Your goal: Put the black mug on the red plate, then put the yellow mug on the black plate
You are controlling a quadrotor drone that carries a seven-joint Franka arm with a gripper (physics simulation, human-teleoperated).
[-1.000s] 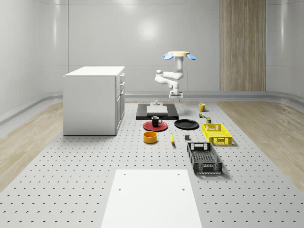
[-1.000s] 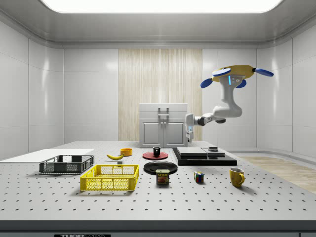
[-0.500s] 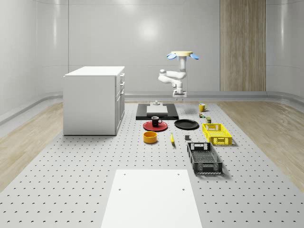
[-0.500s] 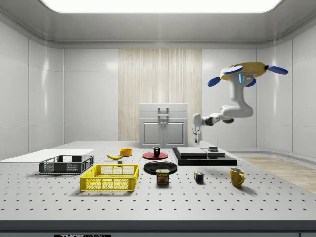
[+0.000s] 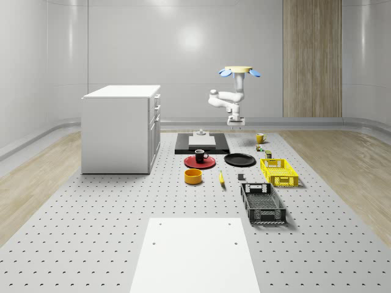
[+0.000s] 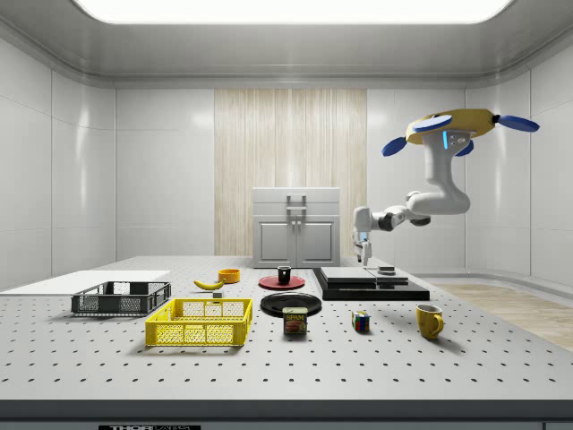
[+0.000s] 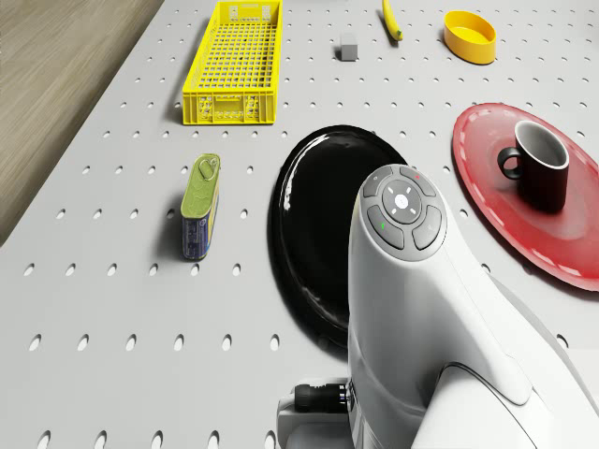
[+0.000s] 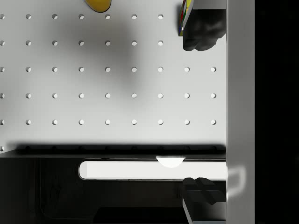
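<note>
The black mug (image 5: 201, 155) already stands on the red plate (image 5: 199, 162), so half the job looks done. The yellow mug (image 5: 260, 138) sits on the bench (image 5: 91, 207), well apart from the bare black plate (image 5: 239, 160). The drone (image 5: 239, 71) hovers between them, its jaws empty; I cannot tell their width.

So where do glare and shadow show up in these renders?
Side view: a bright ceiling light panel overhead. Drone view: glossy highlights on the black plate, and the black mug darkens the red plate beside it. Wrist view: a soft dark blotch on the perforated table.
</note>
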